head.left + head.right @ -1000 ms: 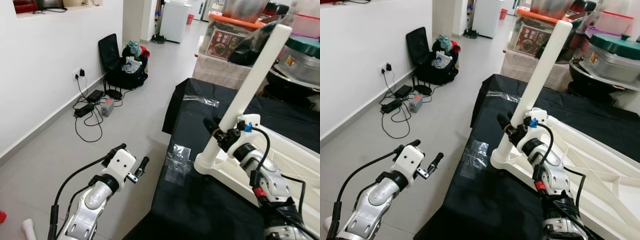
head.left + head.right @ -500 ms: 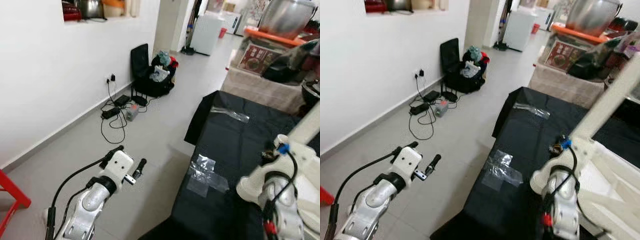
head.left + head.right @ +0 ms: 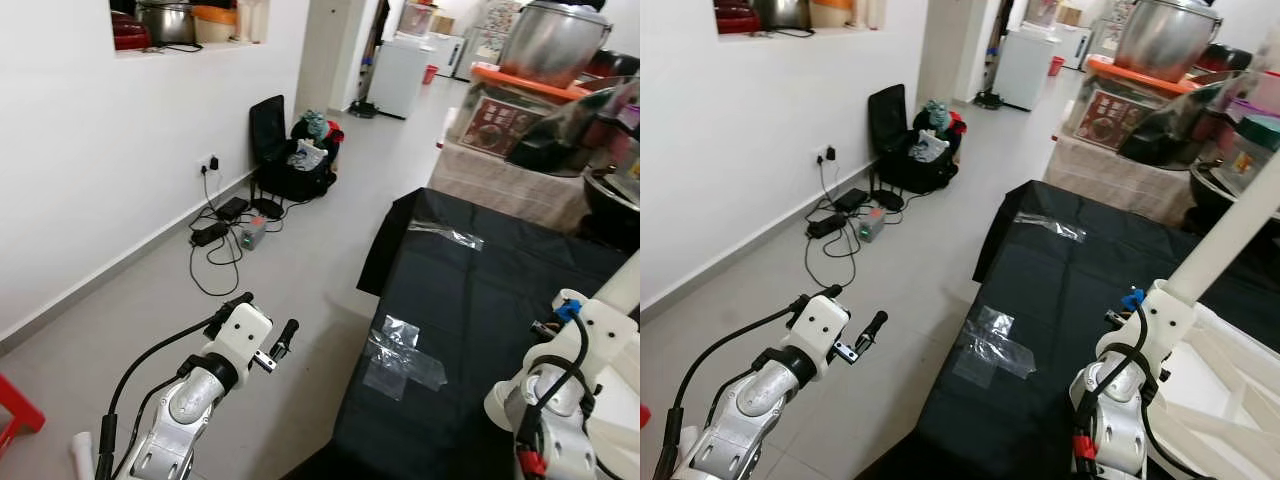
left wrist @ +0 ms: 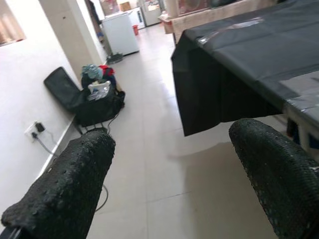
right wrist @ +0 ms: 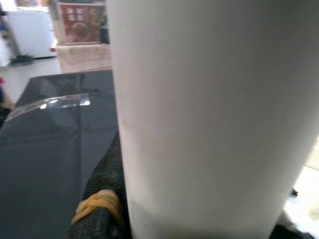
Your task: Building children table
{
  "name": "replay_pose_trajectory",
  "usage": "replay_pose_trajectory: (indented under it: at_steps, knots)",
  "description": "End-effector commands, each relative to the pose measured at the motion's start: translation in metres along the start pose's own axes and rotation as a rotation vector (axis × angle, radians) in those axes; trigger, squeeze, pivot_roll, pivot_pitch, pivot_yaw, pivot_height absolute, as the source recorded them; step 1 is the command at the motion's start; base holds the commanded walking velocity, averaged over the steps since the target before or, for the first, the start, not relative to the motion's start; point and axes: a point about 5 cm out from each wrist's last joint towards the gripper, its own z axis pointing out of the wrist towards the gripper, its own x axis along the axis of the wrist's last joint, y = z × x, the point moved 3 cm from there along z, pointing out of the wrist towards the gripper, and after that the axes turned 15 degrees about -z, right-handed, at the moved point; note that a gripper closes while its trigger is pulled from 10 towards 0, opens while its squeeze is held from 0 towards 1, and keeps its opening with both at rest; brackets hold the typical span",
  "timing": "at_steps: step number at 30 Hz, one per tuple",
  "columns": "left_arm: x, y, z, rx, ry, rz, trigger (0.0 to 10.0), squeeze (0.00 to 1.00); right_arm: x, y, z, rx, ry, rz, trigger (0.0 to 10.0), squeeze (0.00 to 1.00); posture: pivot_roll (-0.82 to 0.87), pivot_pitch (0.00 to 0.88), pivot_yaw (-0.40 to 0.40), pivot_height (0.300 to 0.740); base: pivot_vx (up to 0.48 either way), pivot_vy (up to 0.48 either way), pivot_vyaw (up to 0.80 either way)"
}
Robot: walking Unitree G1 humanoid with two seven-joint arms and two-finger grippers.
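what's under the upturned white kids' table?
A black cloth with clear tape patches lies under the white table. Whatever the cloth covers is hidden. The right end effector grips a table leg.

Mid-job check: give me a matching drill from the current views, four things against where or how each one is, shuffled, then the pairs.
Things:
1. left gripper
2. right gripper
3. white table leg
4. black bag

States or places:
A. on the floor against the wall
B. rising at a slant from the white tabletop's corner
C. jaws open, held over the bare floor
D. pressed against the white table leg

Pairs: 1-C, 2-D, 3-B, 4-A
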Motion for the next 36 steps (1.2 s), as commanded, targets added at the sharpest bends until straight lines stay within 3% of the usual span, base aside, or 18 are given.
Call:
replay_pose_trajectory:
  at_steps: [1,2,3,6,7,10,12,14,19,20,21,24,28,32,33,36]
  knots:
    - [-0.003,0.003,0.0,-0.006,-0.012,0.001,10.0,0.0,-0.034,0.005,0.0,0.019,-0.139,-0.065,10.0,0.24,0.03,0.0,-0.136,0.74,0.0,0.0,0.0]
    - [-0.003,0.003,0.0,-0.006,-0.012,0.001,10.0,0.0,-0.034,0.005,0.0,0.019,-0.139,-0.065,10.0,0.24,0.03,0.0,-0.136,0.74,0.0,0.0,0.0]
    - [-0.003,0.002,0.0,-0.004,-0.012,0.001,10.0,0.0,-0.027,0.001,0.001,0.053,-0.109,-0.045,10.0,1.0,0.03,0.0,-0.136,0.74,0.0,0.0,0.0]
    - [-0.003,0.002,0.0,-0.003,-0.012,0.001,10.0,0.0,-0.022,-0.001,0.002,0.071,-0.092,-0.03,10.0,1.0,0.03,0.0,-0.136,0.74,0.0,0.0,0.0]
    - [-0.003,0.002,0.0,-0.002,-0.012,-0.001,10.0,0.0,-0.007,-0.013,-0.001,0.169,-0.019,0.034,10.0,1.0,0.03,0.0,-0.137,0.74,0.0,0.0,0.0]
    - [-0.003,0.002,0.0,-0.001,-0.012,-0.001,10.0,0.0,0.004,-0.022,-0.003,0.239,0.033,0.076,10.0,1.0,0.03,0.0,-0.137,0.74,0.0,0.0,0.0]
    - [-0.003,0.002,0.0,-0.003,-0.011,-0.004,10.0,0.0,0.024,-0.043,-0.016,0.444,0.145,0.15,10.0,1.0,0.02,0.0,-0.133,0.74,0.0,0.0,0.0]
    - [-0.003,0.003,0.001,-0.005,-0.011,-0.004,10.0,0.0,0.03,-0.057,-0.027,0.595,0.182,0.158,10.0,1.0,0.03,0.0,-0.132,0.74,0.0,0.0,0.0]
    - [-0.003,0.003,0.001,-0.006,-0.01,-0.004,10.0,0.0,0.034,-0.067,-0.037,0.741,0.221,0.117,10.0,1.0,0.03,0.0,-0.132,0.74,0.0,0.0,0.0]
    - [-0.003,0.003,0.001,-0.008,-0.009,-0.004,10.0,0.0,0.038,-0.069,-0.039,0.817,0.258,0.091,10.0,0.0,0.03,0.0,-0.132,0.74,0.0,0.0,0.0]
    - [-0.003,0.003,0.001,-0.008,-0.009,-0.004,10.0,0.0,0.038,-0.069,-0.039,0.817,0.258,0.091,10.0,0.0,0.03,0.0,-0.132,0.74,0.0,0.0,0.0]
    - [-0.002,0.004,0.002,-0.01,-0.006,-0.002,10.0,0.0,0.045,-0.067,-0.042,1.025,0.331,0.032,10.0,0.0,0.04,0.0,-0.142,0.74,0.0,0.0,0.0]
    - [-0.002,0.003,0.003,-0.006,-0.003,-0.001,10.0,0.0,0.048,-0.064,-0.043,1.104,0.351,0.019,10.0,0.0,0.04,0.0,-0.142,0.74,0.0,0.0,0.0]
    - [-0.001,0.001,0.002,0.001,-0.002,0.002,10.0,0.0,0.053,-0.073,-0.054,1.23,0.404,0.0,9.9,0.0,0.06,0.0,-0.151,0.74,0.0,0.0,0.0]
    - [-0.001,0.0,0.002,0.004,-0.001,0.004,10.0,0.0,0.054,-0.076,-0.06,1.27,0.415,0.009,0.0,0.0,0.06,0.0,-0.153,0.74,0.0,0.0,0.0]
    - [-0.001,-0.001,0.001,0.007,0.0,0.007,10.0,0.0,0.054,-0.079,-0.063,1.286,0.421,0.024,0.0,0.0,0.07,0.0,-0.154,0.74,0.0,0.0,0.0]
